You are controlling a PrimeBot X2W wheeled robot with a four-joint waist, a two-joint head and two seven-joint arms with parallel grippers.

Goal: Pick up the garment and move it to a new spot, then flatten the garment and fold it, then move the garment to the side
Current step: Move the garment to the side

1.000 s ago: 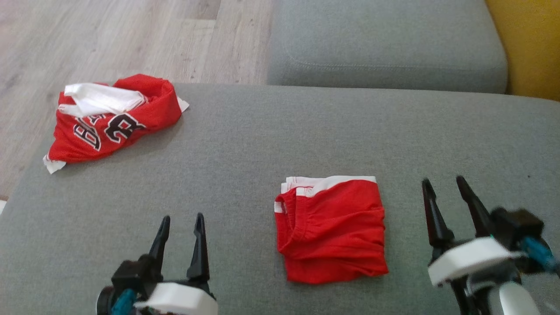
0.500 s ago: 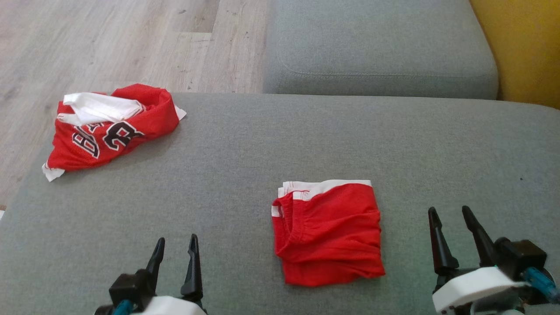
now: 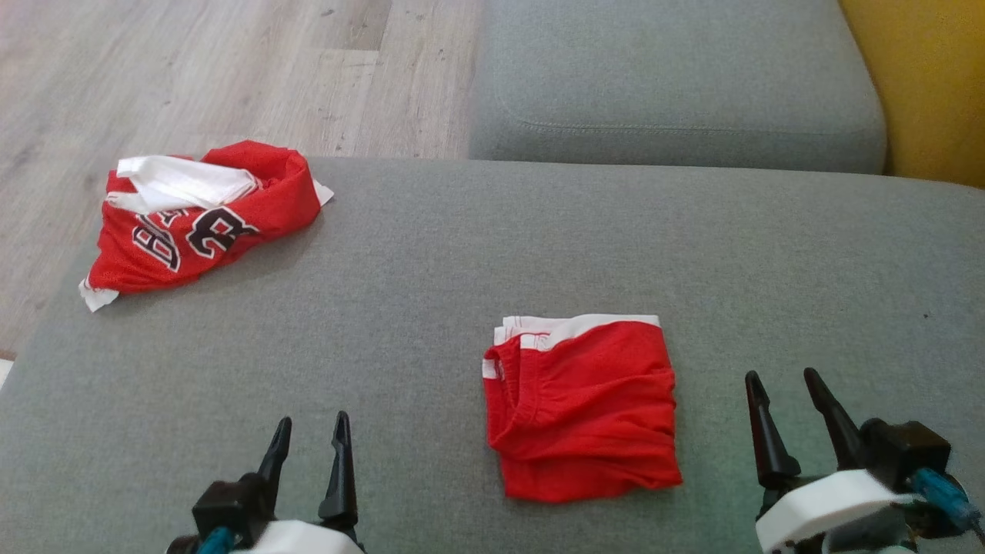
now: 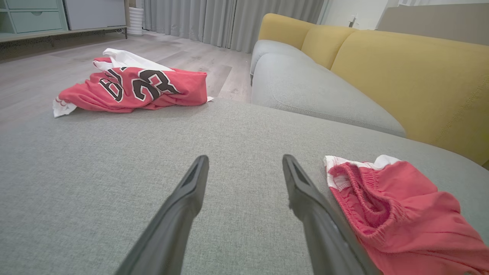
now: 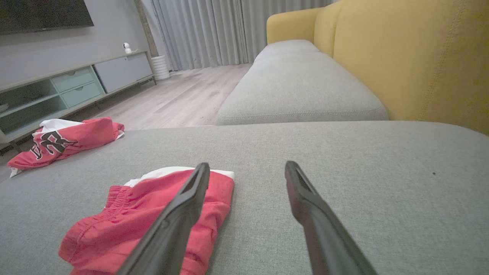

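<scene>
Grey sofa seat point(image 3: 431, 292) laid with a folded red garment point(image 3: 585, 408)

The garment was seen squared up near the front edge, between the left gripper point(image 3: 312, 422) and right gripper point(image 3: 781, 375). Both were held empty, fingers apart and clear of the cloth, apparently so it could be shifted aside. A crumpled red jersey point(image 3: 200, 223) was heaped at the far left corner.

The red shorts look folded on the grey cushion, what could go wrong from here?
The folded shorts lie loose, layers staggered at the waistband; a one-sided pinch or drag may undo the fold. The crumpled jersey sits at the left edge of the cushion by the floor; shifting the shorts there could knock it off.
</scene>
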